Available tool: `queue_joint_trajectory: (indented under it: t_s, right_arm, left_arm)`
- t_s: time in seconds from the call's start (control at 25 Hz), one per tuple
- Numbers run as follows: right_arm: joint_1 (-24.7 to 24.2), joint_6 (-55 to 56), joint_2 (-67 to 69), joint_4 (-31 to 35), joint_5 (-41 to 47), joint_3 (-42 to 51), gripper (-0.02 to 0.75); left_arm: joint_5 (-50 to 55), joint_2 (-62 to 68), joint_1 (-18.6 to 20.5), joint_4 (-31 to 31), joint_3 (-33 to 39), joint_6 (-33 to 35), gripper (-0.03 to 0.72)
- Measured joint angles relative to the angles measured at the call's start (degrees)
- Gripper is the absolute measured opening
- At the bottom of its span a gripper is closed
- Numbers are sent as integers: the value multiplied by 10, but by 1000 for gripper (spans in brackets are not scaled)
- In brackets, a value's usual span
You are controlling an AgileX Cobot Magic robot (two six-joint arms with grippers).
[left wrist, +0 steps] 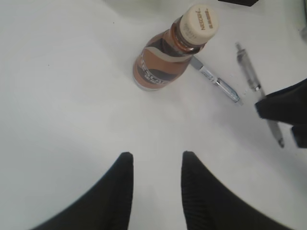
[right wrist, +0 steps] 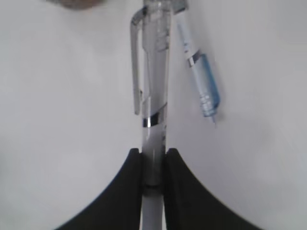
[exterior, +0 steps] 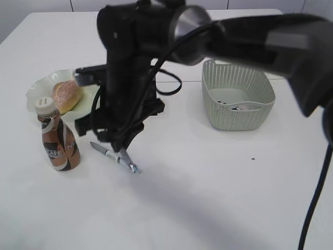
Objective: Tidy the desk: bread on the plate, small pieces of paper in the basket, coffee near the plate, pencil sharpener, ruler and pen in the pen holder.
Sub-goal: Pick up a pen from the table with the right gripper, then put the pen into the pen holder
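Note:
My right gripper (right wrist: 153, 158) is shut on the barrel of a clear pen (right wrist: 152, 91) held above the desk (exterior: 208, 192). Below it lies a second pen (right wrist: 202, 82) with a blue tip. In the exterior view my right gripper (exterior: 124, 155) reaches down to the right of the coffee (exterior: 58, 139). The bread (exterior: 65, 96) rests on the plate (exterior: 39, 86). My left gripper (left wrist: 153, 160) hovers open over bare desk, short of the coffee (left wrist: 168, 57). The basket (exterior: 237, 99) holds small pieces of paper (exterior: 240, 107). Pen holder is partly hidden behind my right gripper; ruler and pencil sharpener are out of view.
The right arm (exterior: 156, 57) crosses from the upper right and hides the desk behind it. A cable (exterior: 315, 203) hangs at the right edge. The second pen (exterior: 106, 152) lies just right of the coffee.

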Motion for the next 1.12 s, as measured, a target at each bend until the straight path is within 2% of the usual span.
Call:
queue_joint_trajectory:
  t_s: [0.24, 0.52, 0.64, 0.88, 1.12]
  right_arm:
    - [-91, -21, -78, 24, 6, 0, 60]
    - [-238, -121, -133, 183, 11, 0, 60]
    - [-280, -191, -134, 262, -8, 0, 59]
    - [-305, -355, -104, 423, -64, 0, 59]
    - [-305, -486, -57, 515, -112, 1, 59]
  left_arm:
    - [0, 0, 0, 0, 0, 0, 253]
    - [0, 0, 0, 0, 0, 0, 253]
    - [0, 0, 0, 0, 0, 0, 253]
    - [0, 0, 0, 0, 0, 0, 253]
    - [0, 0, 0, 6, 0, 0, 253]
